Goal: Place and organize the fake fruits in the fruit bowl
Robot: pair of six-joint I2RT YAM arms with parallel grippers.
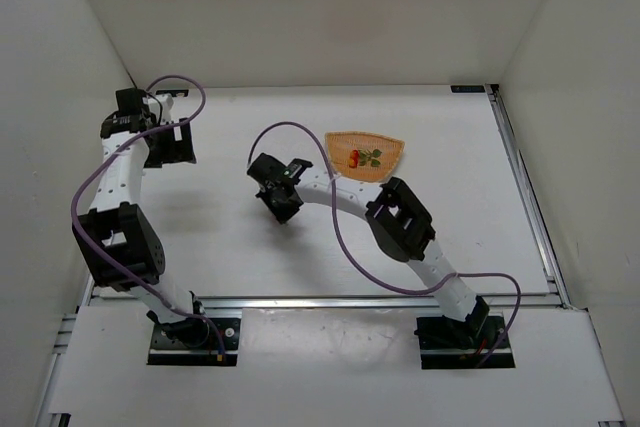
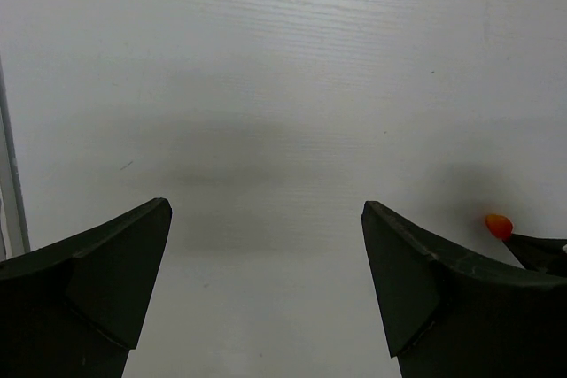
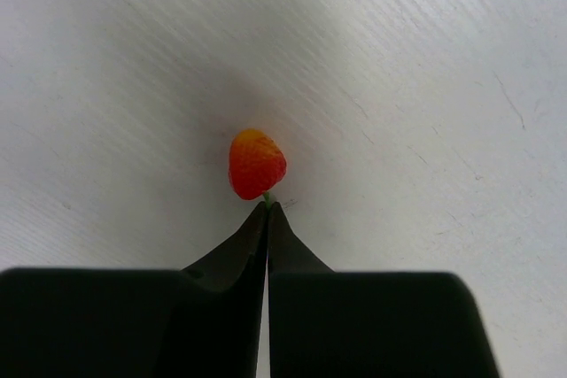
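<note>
A single red-orange berry (image 3: 257,164) hangs by its thin green stem from my right gripper (image 3: 267,205), which is shut on the stem, close over the white table. In the top view this gripper (image 1: 282,209) is left of the wicker fruit bowl (image 1: 392,149), well apart from it. A berry cluster (image 1: 355,156) with green leaves (image 1: 374,157) lies in the bowl. My left gripper (image 1: 170,143) is open and empty at the far left. Its wrist view shows wide-apart jaws (image 2: 266,210) over bare table and the single berry (image 2: 499,226) at the right edge.
White walls enclose the table on three sides. A metal rail (image 1: 525,187) runs along the right edge and another along the front. Purple cables loop over both arms. The right arm's elbow (image 1: 402,219) sits just in front of the bowl.
</note>
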